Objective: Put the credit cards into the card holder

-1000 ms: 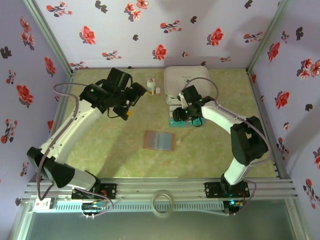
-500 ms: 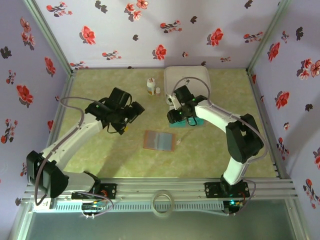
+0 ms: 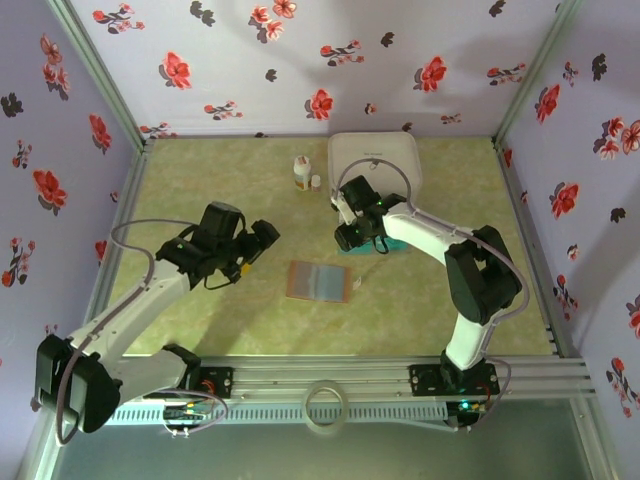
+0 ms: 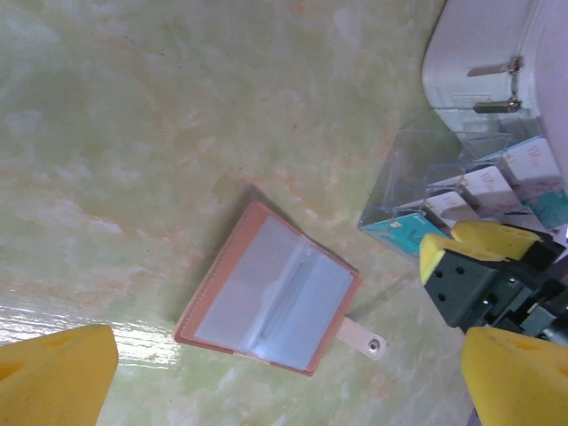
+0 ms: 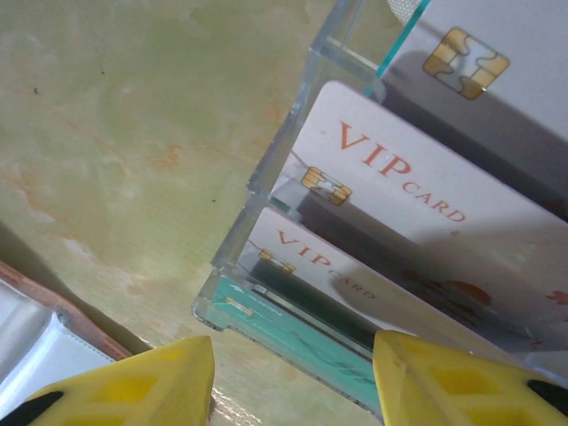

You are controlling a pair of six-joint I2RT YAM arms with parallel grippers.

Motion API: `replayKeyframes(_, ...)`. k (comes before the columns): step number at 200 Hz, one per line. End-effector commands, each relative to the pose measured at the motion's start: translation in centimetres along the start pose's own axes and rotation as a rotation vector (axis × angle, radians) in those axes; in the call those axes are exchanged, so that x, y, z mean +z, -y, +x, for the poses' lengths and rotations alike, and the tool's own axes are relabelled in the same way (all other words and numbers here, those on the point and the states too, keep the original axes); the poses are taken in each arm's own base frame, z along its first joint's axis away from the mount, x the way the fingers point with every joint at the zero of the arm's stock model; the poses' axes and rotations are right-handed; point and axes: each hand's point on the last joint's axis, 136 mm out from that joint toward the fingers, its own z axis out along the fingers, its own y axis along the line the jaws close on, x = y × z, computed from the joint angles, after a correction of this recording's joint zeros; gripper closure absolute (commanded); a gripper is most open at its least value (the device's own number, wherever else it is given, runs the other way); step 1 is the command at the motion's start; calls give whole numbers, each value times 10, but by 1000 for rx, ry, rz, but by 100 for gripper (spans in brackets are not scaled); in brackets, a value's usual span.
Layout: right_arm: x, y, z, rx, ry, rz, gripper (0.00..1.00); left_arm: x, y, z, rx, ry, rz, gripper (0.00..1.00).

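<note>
The card holder (image 3: pixel 318 281) lies open and flat mid-table, brown rimmed with a pale blue-grey inner face (image 4: pixel 266 306), its snap tab (image 4: pixel 362 340) pointing right. The credit cards (image 5: pixel 399 186) stand in tiers in a clear stand (image 4: pixel 417 177): white ones printed "VIP CARD", and a teal card (image 5: pixel 302 335) in the front slot. My right gripper (image 5: pixel 293 377) hovers open just in front of the stand's lower left corner, its fingers either side of the teal card's end and gripping nothing. My left gripper (image 4: pixel 293 368) is wide open above the wallet, left of it in the top view (image 3: pixel 258 243).
A large white rounded-square box (image 3: pixel 375 160) sits right behind the stand. Two small white bottles (image 3: pixel 301 172) stand left of the box. Floral walls and metal posts close in the table on three sides.
The left arm has swung back and down from near the bottles toward the wallet's left side. The right gripper has shifted slightly left along the stand's front. Both gripper openings are unchanged.
</note>
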Motion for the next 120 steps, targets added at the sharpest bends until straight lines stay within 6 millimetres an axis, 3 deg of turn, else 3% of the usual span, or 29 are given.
replayKeyframes(1, 6, 2, 8, -59, -49, 33, 50, -2, 5, -2, 31, 6, 45, 0)
replayKeyframes(60, 13, -5, 25, -120, -134, 24, 51, 2, 2, 2, 38, -15, 48, 0)
replayKeyframes(120, 0, -10, 24, -154, -130, 26, 57, 5, 0, 2, 40, -19, 53, 0)
